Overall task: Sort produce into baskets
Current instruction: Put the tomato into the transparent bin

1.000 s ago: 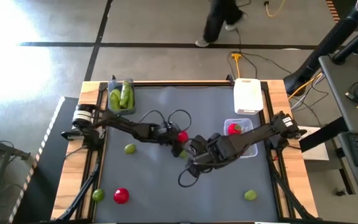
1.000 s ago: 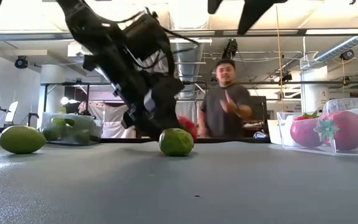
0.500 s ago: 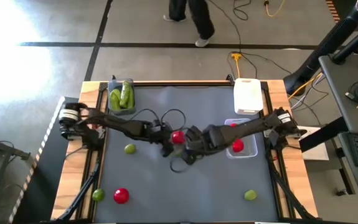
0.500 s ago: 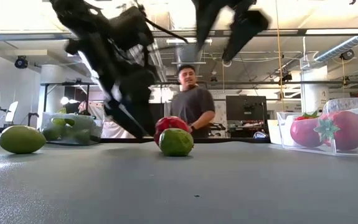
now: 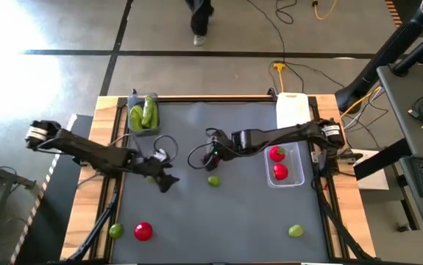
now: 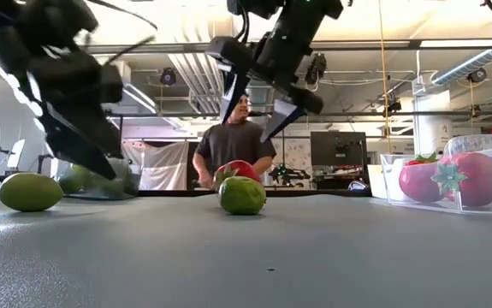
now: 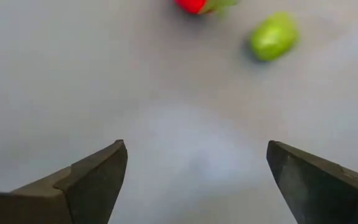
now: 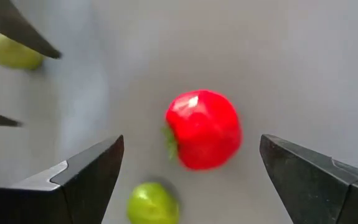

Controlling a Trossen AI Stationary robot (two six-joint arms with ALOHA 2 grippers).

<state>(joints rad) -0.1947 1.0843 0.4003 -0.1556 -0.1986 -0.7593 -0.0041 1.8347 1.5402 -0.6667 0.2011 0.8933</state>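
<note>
A red tomato [image 8: 203, 129] lies on the grey table mat near its middle, with a lime [image 8: 154, 202] just nearer the front edge. My right gripper [image 5: 212, 151] hangs open above the tomato, its fingers [image 6: 233, 90] clear of it. My left gripper [image 5: 167, 182] stands open over bare mat to the left of both pieces and holds nothing. Another lime [image 8: 14, 53] lies by the left fingers. The clear basket [image 5: 296, 180] at the right holds two tomatoes. The dark grey basket [image 5: 143, 114] at the far left holds green cucumbers. The white basket [image 5: 293, 112] stands at the far right.
A lime [image 5: 115, 231] and a tomato [image 5: 143, 231] lie near the front left corner, and one more lime [image 5: 295, 231] lies near the front right. Cables loop over the mat by both wrists. A person [image 6: 233, 150] stands beyond the far edge.
My left gripper has opened and let go of the tomato, which now rests on the mat. It has then drawn back toward the table's left edge. My right gripper, still open, has moved from near the front toward the far edge and now hangs over the tomato.
</note>
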